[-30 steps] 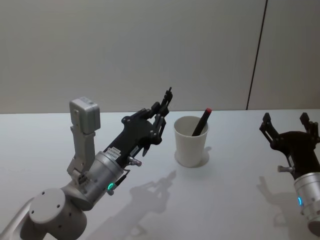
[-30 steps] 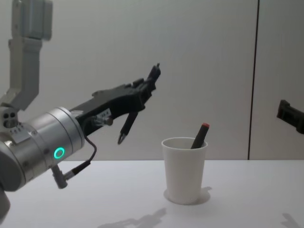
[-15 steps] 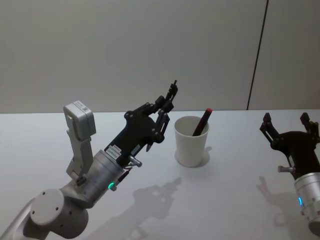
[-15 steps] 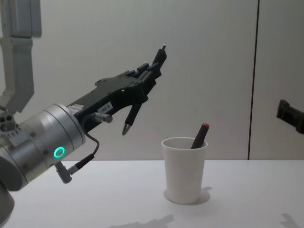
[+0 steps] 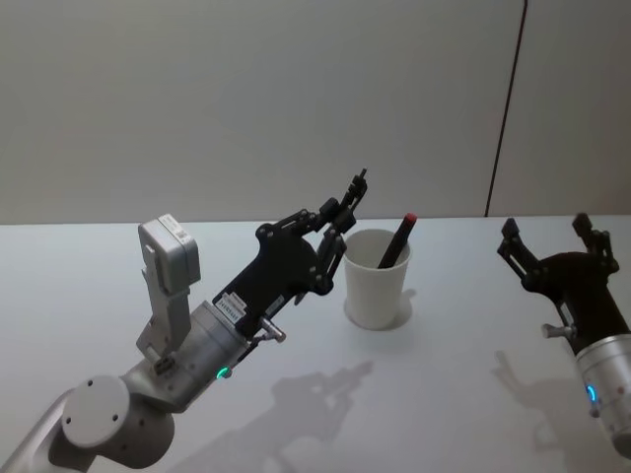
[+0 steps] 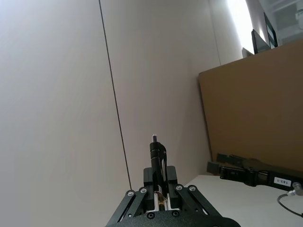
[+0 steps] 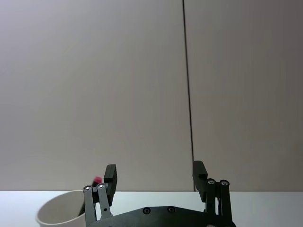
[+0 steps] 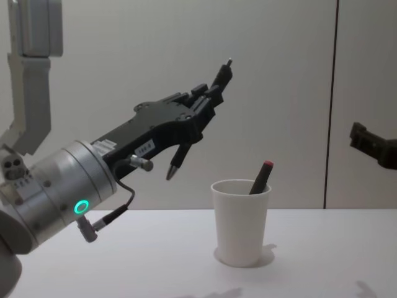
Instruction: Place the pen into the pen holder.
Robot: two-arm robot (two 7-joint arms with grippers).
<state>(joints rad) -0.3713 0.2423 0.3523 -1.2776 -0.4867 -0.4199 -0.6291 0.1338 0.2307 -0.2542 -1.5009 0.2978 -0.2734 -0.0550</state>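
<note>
The pen holder [image 5: 377, 281] is a plain white cup standing on the white table, also seen in the chest view [image 8: 240, 220]. A dark pen with a red end [image 5: 397, 239] leans inside it. My left gripper [image 5: 338, 215] is shut on a black pen [image 5: 353, 192], held tilted in the air just left of the holder's rim. In the chest view the black pen [image 8: 220, 77] hangs higher than the holder, with its silver tip pointing down and left. The right gripper [image 5: 547, 241] stands open to the right of the holder, holding nothing.
The holder stands on a white table [image 5: 444, 394]. A plain grey wall with a dark vertical seam [image 5: 505, 108] runs behind. The left arm's white camera block [image 5: 173, 261] sticks up at the left. A brown panel [image 6: 255, 113] appears in the left wrist view.
The left gripper has carried the black pen rightwards and upwards, closer to the holder's rim. The right gripper has shifted slightly left.
</note>
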